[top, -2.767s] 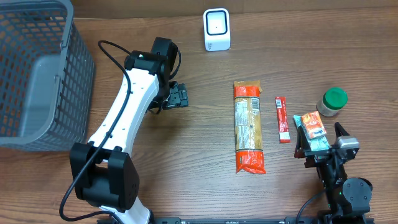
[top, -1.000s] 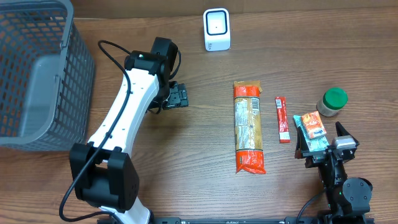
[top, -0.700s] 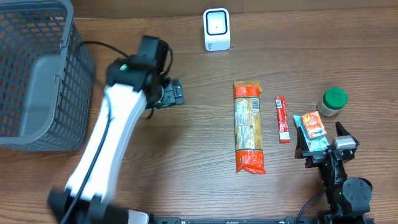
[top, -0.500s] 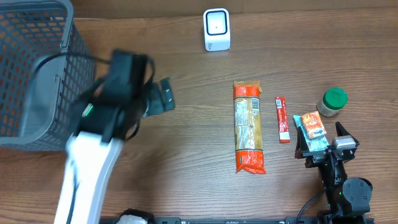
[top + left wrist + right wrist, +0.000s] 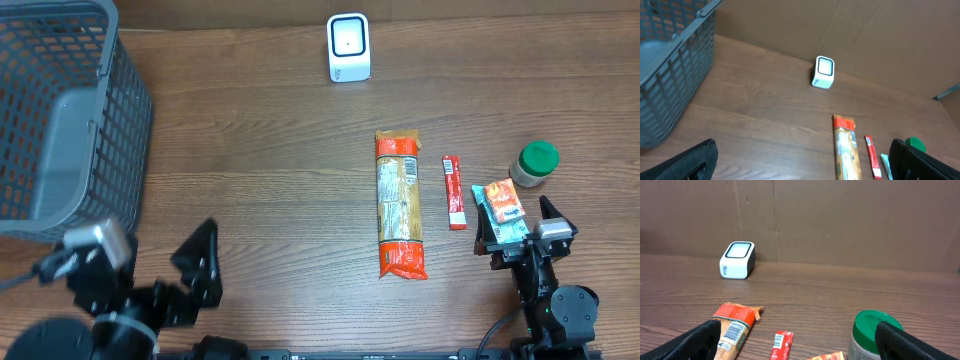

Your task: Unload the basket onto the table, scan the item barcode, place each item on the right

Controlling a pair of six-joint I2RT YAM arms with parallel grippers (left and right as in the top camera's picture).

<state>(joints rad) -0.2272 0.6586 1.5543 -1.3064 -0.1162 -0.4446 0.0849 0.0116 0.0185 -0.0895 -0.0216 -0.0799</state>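
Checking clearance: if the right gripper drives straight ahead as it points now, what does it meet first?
Probably the orange-and-teal packet, right in front of the open right gripper. The green-lidded jar sits to the right of that line, the red stick to the left. Height unclear; it may pass above.

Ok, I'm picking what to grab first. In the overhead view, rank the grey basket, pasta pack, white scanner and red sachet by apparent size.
Largest to smallest:
1. grey basket
2. pasta pack
3. white scanner
4. red sachet
The last two are close: the sachet is longer, the scanner wider.
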